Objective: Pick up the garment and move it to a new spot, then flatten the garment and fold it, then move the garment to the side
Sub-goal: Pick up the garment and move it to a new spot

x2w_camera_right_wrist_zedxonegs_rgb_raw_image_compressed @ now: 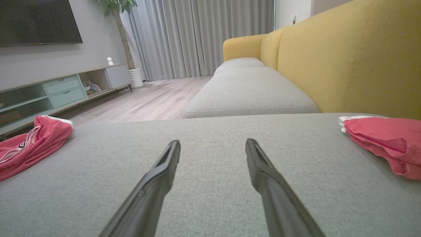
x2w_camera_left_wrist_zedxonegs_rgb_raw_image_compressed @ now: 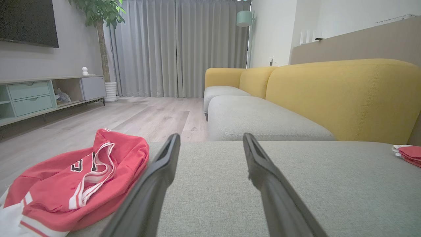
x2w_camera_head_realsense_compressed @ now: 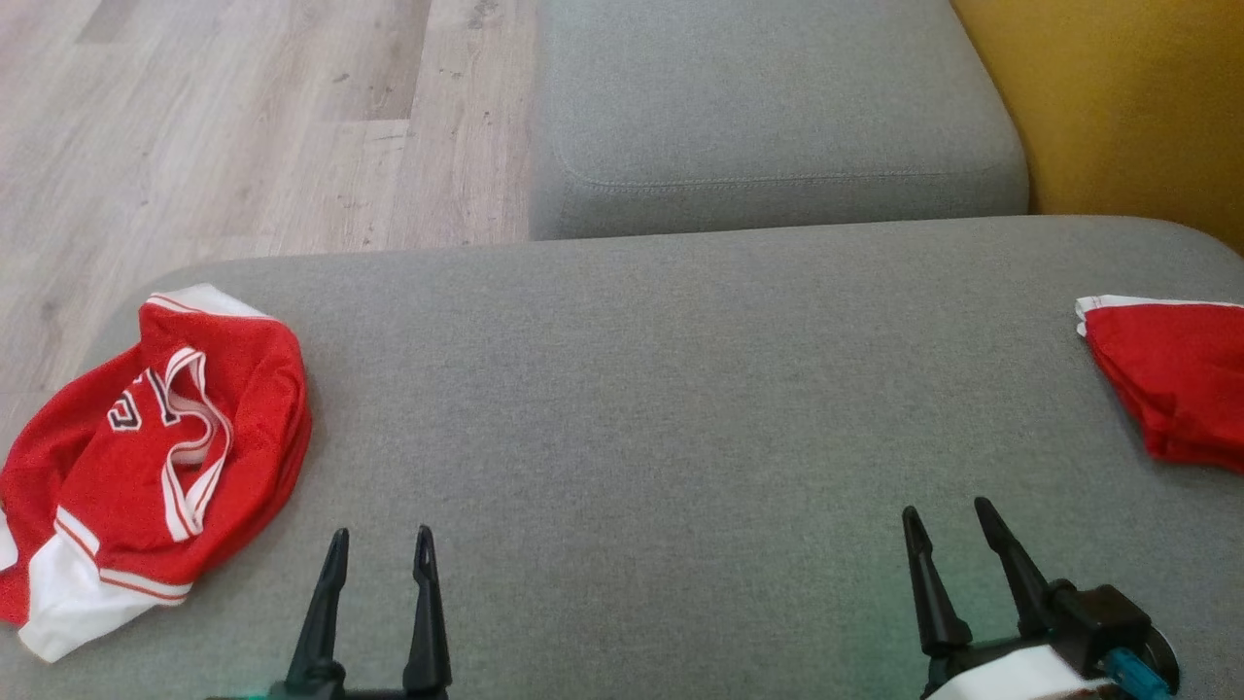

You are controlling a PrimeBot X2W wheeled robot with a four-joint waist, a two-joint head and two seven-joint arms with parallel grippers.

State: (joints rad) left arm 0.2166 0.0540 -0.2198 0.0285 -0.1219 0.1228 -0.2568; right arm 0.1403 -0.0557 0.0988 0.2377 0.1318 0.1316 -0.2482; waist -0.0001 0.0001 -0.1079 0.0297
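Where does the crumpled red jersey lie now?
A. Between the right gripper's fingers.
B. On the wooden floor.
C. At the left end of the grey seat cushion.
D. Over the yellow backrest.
C: the crumpled red jersey rests on the grey seat cushion by its left edge, apart from the open left gripper.

A home living room, shown by a yellow-backed sofa with grey fabric cushions [x2w_camera_left_wrist_zedxonegs_rgb_raw_image_compressed: 345, 98], a dark wall-mounted television [x2w_camera_left_wrist_zedxonegs_rgb_raw_image_compressed: 26, 19], long grey pleated curtains [x2w_camera_left_wrist_zedxonegs_rgb_raw_image_compressed: 177, 46] and a pale wood-plank floor [x2w_camera_left_wrist_zedxonegs_rgb_raw_image_compressed: 148, 115].

Soft, even indoor light; faint shadows, no glare; wrist views bend at edges
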